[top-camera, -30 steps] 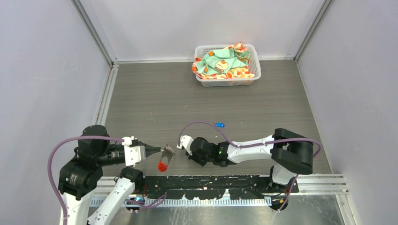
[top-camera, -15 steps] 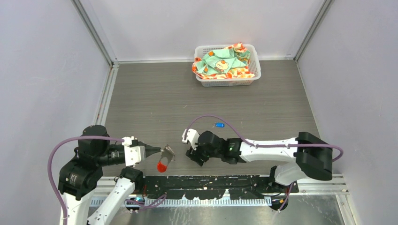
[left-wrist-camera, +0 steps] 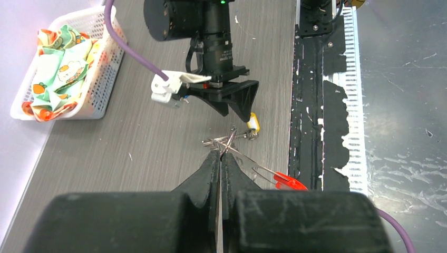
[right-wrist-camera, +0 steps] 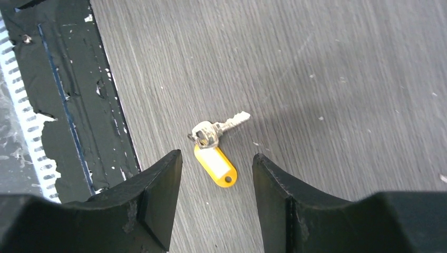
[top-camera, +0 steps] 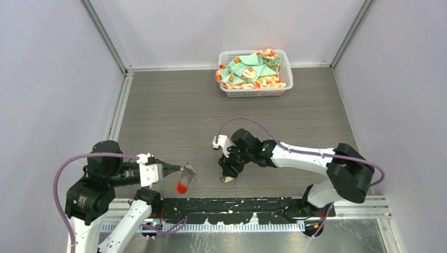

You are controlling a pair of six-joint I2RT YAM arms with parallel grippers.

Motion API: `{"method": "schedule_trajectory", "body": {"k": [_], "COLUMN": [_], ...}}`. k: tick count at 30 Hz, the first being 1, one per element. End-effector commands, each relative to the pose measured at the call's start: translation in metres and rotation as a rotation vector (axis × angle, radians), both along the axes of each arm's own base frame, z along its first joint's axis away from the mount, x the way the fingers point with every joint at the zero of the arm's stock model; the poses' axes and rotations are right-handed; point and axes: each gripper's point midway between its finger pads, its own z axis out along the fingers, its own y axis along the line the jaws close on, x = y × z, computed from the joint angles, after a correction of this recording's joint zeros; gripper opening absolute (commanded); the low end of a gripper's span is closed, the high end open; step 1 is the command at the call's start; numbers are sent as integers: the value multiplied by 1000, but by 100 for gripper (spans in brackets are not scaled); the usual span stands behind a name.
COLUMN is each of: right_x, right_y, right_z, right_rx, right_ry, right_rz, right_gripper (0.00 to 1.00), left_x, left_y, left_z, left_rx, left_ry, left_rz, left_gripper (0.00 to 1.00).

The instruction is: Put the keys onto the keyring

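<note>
My left gripper [top-camera: 179,169] [left-wrist-camera: 221,153] is shut on the keyring [top-camera: 188,172] [left-wrist-camera: 232,141], a thin metal ring held above the table, with its red tag [top-camera: 182,186] [left-wrist-camera: 287,182] hanging toward the near edge. One key with a yellow tag [top-camera: 228,179] [right-wrist-camera: 215,164] [left-wrist-camera: 254,123] lies flat on the table. My right gripper [top-camera: 227,171] [right-wrist-camera: 216,154] hovers just above it, open, one finger on each side of the tag, touching nothing. The yellow-tagged key lies a short way right of the keyring.
A white basket [top-camera: 255,94] [left-wrist-camera: 100,79] with patterned cloth [top-camera: 248,68] stands at the far side of the table. The black mounting strip [top-camera: 237,203] [right-wrist-camera: 74,105] runs along the near edge, close to the yellow-tagged key. Grey walls close in both sides.
My right gripper drew back to the right, away from the keyring, and opened. The yellow-tagged key now shows on the table under it. The right arm now covers the blue-tagged key's spot. The left arm stayed still.
</note>
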Motion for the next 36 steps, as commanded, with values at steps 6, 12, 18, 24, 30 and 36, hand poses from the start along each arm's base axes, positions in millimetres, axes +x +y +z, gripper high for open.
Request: {"method": "schedule_trajectory", "body": {"k": [6, 12, 18, 24, 30, 36], "right_x": [-15, -21, -18, -19, -21, -19], "right_y": [24, 25, 28, 27, 26, 24], "right_z": [-5, -12, -25, -36, -45, -52], "right_rx": [48, 50, 13, -20, -59, -106], "right_ry": [108, 118, 100, 82, 63, 34], "right_rz": [147, 145, 132, 129, 120, 100], "right_gripper": [56, 55, 52, 49, 43, 30], "left_x": [1, 1, -1, -3, -2, -1], "left_y": [2, 2, 3, 4, 4, 5], "left_z": [12, 10, 12, 13, 15, 17], "left_rx": [-7, -2, -7, -6, -10, -9], "left_ry": [-45, -48, -54, -60, -60, -63], "left_rz": [16, 11, 16, 22, 24, 31], "left_gripper": [0, 0, 0, 0, 0, 0]}}
